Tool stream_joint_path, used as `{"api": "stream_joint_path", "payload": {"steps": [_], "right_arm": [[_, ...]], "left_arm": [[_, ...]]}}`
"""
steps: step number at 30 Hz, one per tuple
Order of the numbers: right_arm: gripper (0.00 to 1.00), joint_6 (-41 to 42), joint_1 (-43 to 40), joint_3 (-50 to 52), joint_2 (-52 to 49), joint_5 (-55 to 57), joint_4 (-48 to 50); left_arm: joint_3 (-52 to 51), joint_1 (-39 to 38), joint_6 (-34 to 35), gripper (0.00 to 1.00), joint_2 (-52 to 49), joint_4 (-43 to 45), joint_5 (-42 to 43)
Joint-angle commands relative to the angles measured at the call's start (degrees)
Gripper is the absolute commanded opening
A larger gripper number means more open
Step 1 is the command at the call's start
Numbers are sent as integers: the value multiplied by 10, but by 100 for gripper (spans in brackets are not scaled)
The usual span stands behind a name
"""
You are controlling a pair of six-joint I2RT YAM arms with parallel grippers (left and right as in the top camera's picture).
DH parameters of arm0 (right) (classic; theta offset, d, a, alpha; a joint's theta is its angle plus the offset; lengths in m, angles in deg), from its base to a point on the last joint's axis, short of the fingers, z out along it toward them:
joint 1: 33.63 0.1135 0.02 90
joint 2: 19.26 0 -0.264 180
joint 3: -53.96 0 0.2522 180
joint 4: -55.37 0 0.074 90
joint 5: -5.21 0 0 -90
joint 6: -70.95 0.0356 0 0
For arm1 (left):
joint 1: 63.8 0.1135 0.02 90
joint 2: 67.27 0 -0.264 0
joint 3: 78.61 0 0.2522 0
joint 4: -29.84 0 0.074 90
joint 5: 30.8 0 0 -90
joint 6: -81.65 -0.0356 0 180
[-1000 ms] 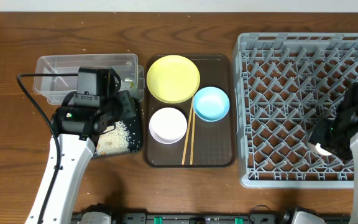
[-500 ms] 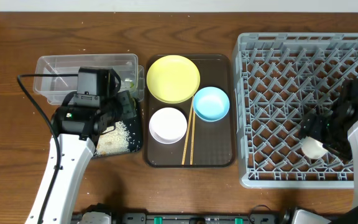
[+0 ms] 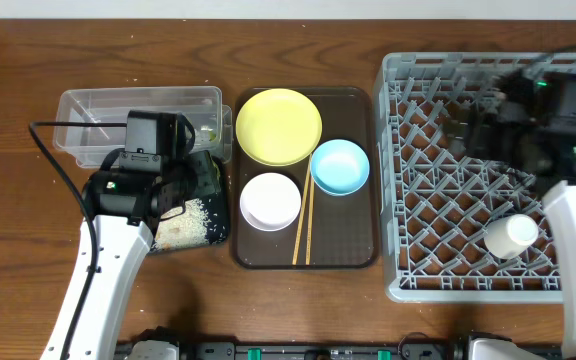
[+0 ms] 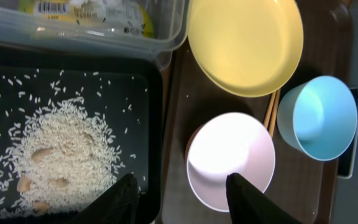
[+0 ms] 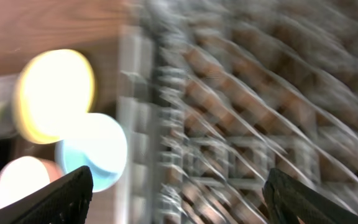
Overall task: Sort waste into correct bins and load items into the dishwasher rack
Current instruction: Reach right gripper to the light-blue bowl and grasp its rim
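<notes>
The small white cup (image 3: 510,236) lies in the near right part of the grey dishwasher rack (image 3: 438,150), free of any gripper. My right gripper (image 3: 465,125) (image 5: 179,177) is open and empty, blurred, above the rack's far half (image 5: 241,106). My left gripper (image 3: 200,172) (image 4: 180,180) is open and empty over the edge between the black tray (image 4: 123,87) and the white bowl (image 3: 270,200) (image 4: 229,155). Rice (image 3: 190,218) (image 4: 61,149) lies heaped in the black tray. The green-yellow wrapper (image 4: 104,12) sits in the clear tub (image 3: 98,110).
The brown serving tray (image 3: 358,250) holds the yellow plate (image 3: 278,126) (image 4: 244,43), the blue bowl (image 3: 339,166) (image 4: 319,118) and the chopsticks (image 3: 303,225) (image 4: 271,112) between the two bowls. The left arm's cable (image 3: 58,170) loops over the table.
My right gripper opened, left the cup in the rack and swung up toward the rack's far side. My left gripper's fingers spread a little; that arm stayed put.
</notes>
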Motion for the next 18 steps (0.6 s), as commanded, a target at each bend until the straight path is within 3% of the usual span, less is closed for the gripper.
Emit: {"api": "stream_joint_path", "payload": {"steps": [1, 8, 18], "right_arm": [[87, -32, 82, -6, -12, -6, 28], [89, -75, 230, -6, -89, 123, 92], [83, -85, 284, -6, -230, 161, 192]], "left_arm": [[4, 1, -6, 49, 1, -4, -7], [4, 1, -6, 50, 1, -7, -7], [4, 1, -6, 50, 1, -14, -8]]}}
